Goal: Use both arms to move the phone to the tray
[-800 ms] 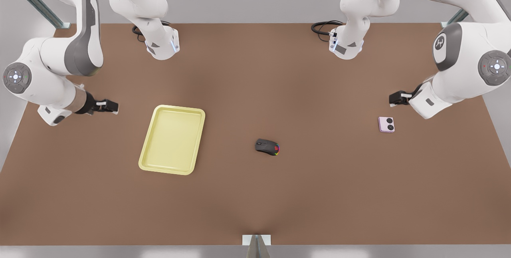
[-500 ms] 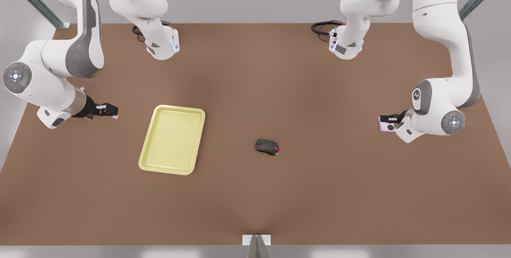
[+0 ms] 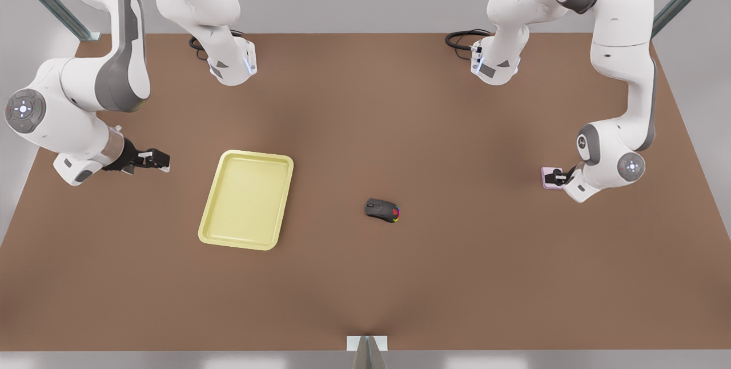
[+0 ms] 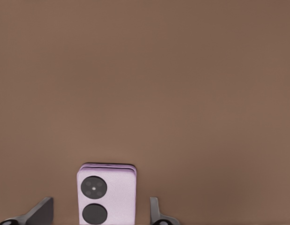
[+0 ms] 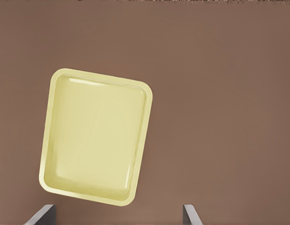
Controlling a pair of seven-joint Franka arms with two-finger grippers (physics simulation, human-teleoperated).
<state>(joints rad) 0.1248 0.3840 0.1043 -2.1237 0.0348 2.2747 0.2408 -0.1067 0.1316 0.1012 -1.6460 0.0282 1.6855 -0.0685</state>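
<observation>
On the front view's left, the right claw [image 3: 155,159] hung beside the tray [image 3: 211,231] with its fingers spread and empty; it had barely stirred over the last moments, and its own camera looked down on the tray [image 5: 50,140]. The mouse [image 3: 382,210] lay mid-table [image 3: 365,289], untouched. On the front view's right, the left claw [image 3: 558,177] had swung in and dropped onto the phone [image 3: 547,177], which lay flat on the table well apart from the tray. In the left wrist view the fingers [image 4: 40,212] stood apart on either side of the phone [image 4: 106,193], not yet closed. The grasp looked ready; closing should come next.
</observation>
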